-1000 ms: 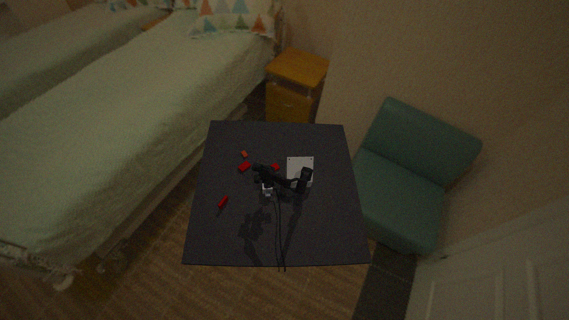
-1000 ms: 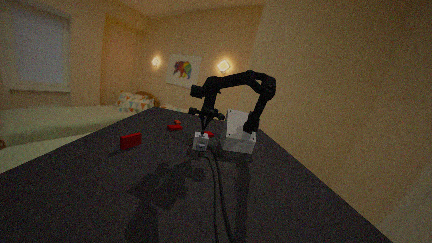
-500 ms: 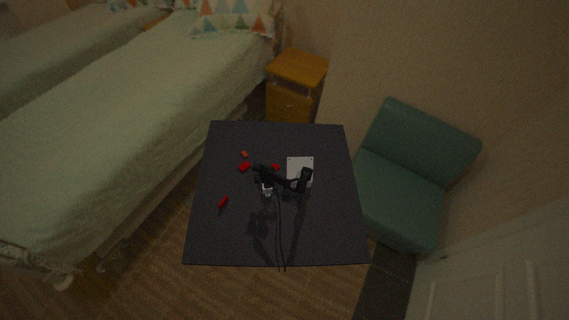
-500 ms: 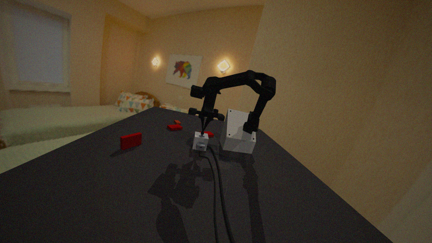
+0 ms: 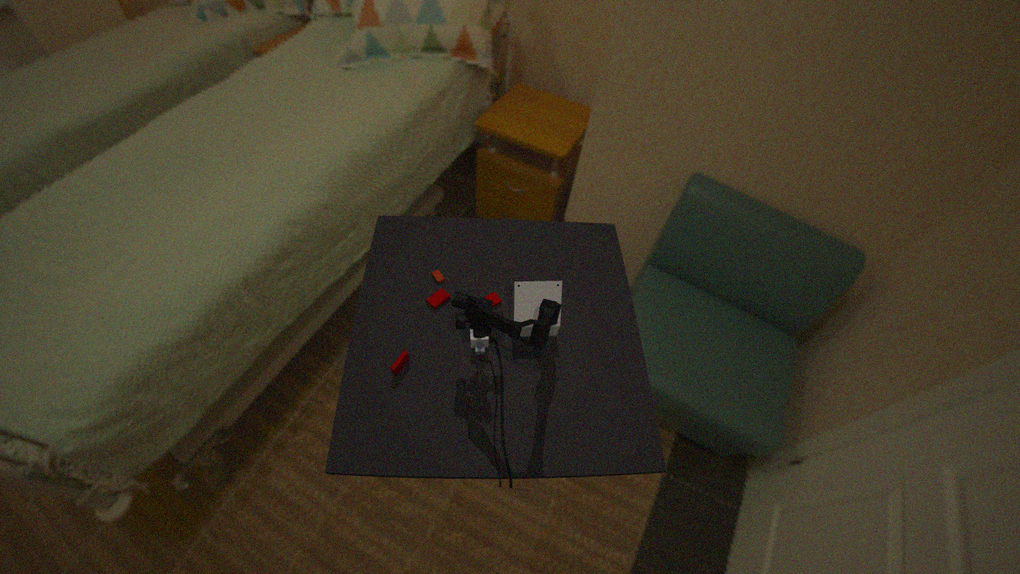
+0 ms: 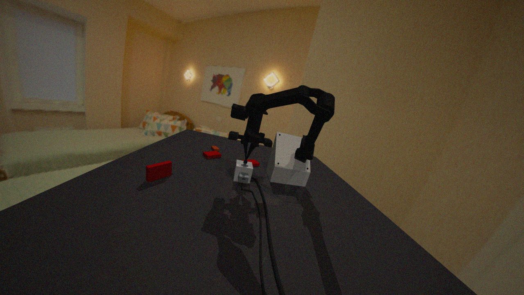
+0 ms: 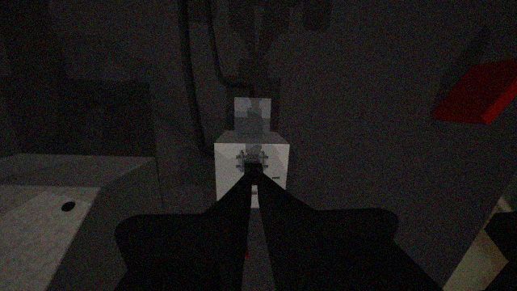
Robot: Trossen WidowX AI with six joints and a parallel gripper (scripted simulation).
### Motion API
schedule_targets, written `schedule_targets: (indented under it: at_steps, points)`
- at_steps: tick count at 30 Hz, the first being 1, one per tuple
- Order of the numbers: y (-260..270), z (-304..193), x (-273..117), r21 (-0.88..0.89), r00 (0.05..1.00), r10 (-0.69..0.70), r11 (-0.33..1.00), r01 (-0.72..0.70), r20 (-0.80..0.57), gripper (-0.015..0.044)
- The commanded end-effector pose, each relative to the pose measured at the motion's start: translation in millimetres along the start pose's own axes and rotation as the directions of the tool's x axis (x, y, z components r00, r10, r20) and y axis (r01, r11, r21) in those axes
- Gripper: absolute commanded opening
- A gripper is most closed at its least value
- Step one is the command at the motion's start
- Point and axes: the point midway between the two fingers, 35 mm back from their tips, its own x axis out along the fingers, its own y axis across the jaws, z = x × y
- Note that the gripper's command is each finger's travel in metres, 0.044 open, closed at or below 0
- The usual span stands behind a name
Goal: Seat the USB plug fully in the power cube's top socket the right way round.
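Observation:
The white power cube (image 5: 479, 341) (image 6: 238, 171) (image 7: 224, 178) stands on the dark table, left of the arm base in the top and exterior views. My gripper (image 6: 245, 160) (image 7: 254, 178) points down and is shut on the USB plug, with the fingertips right at the top socket. The metal edges of the socket (image 7: 240, 158) show around the tips. The plug is small, dark and mostly hidden by the fingers, so its depth and which way round it is cannot be told. In the top view the arm hides the fingertips.
A pale grey plug-like block (image 6: 243, 178) (image 7: 252, 109) sticks out of the cube's side. Black cables (image 6: 269, 227) (image 7: 187, 77) run past the cube. A white box (image 5: 535, 296) (image 6: 289, 176) stands by the arm base. Red blocks (image 5: 438, 298) (image 5: 400, 362) (image 6: 158, 171) and an orange block (image 5: 437, 276) lie around.

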Motion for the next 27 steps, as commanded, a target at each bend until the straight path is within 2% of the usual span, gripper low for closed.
schedule_targets:
  at_steps: [1, 27]
  points:
    - [0.3, 0.2, 1.0, 0.007, 1.0, 0.0, 1.0, 0.0, 0.005, 0.0]
    - [0.3, 0.1, 4.2, 0.007, 1.0, 0.0, 1.0, 0.0, 0.005, 0.0]
